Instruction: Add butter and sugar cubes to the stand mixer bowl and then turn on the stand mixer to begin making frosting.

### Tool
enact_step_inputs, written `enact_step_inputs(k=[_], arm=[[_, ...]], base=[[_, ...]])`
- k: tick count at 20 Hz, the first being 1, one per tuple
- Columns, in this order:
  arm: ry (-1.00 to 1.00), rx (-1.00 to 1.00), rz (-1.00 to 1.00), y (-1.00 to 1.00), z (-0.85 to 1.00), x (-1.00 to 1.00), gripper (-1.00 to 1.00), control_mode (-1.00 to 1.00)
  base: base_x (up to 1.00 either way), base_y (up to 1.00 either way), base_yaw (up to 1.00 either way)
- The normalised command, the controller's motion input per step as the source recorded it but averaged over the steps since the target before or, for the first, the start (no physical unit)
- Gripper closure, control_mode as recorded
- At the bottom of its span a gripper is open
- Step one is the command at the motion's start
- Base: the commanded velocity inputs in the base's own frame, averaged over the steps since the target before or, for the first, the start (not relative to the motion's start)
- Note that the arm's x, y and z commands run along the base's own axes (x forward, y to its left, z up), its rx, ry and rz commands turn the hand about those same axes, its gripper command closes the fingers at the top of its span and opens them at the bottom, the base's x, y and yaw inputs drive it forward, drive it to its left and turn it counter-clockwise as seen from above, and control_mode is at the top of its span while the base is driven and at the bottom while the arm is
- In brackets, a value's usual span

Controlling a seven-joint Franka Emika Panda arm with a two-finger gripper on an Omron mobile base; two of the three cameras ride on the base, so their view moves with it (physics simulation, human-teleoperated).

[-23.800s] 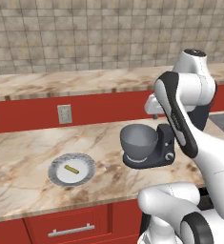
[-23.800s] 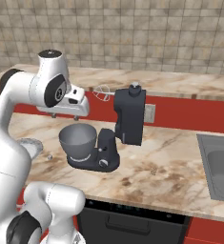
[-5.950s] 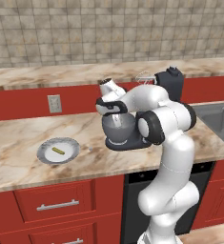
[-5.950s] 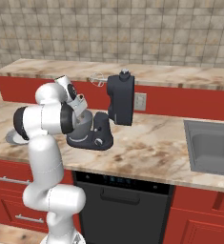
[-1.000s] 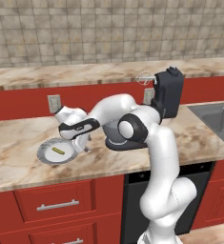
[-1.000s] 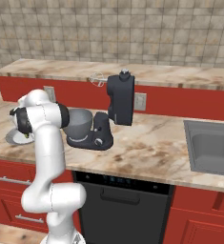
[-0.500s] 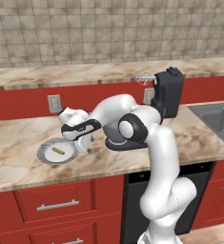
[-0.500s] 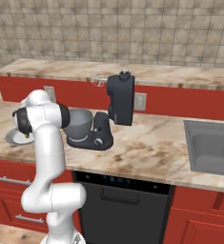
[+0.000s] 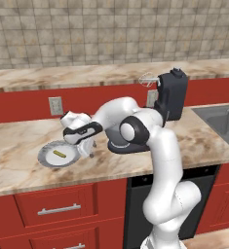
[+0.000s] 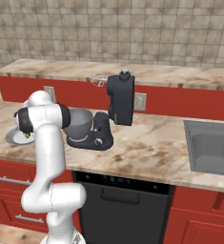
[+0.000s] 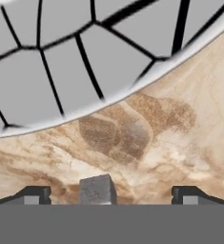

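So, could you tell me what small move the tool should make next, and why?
Probably close on the sugar cube. In the hand view the open tool straddles it: the cube sits on the counter just off the plate rim, between the two tips though nearer one. Centring slightly first might give a safer grip.

Arm folded low and leftward, hand pointing down — fingers spread apart
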Motion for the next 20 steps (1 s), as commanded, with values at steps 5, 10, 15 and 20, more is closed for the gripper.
enact_step_inputs(k=[5,10,15,20], arm=[[0.05,0.00,0.00,0.00,-0.19,0.10,-1.00,-1.00],[0.04,0.00,0.00,0.00,-0.16,-0.05,1.00,-1.00],[0.04,0.00,0.00,0.00,-0.16,-0.02,1.00,-1.00],[0.01,0.00,0.00,0.00,-0.10,-0.05,1.00,-1.00]], base=[[0.00,0.00,0.00],[0.00,0.00,0.00],[0.00,0.00,0.00],[0.00,0.00,0.00]])
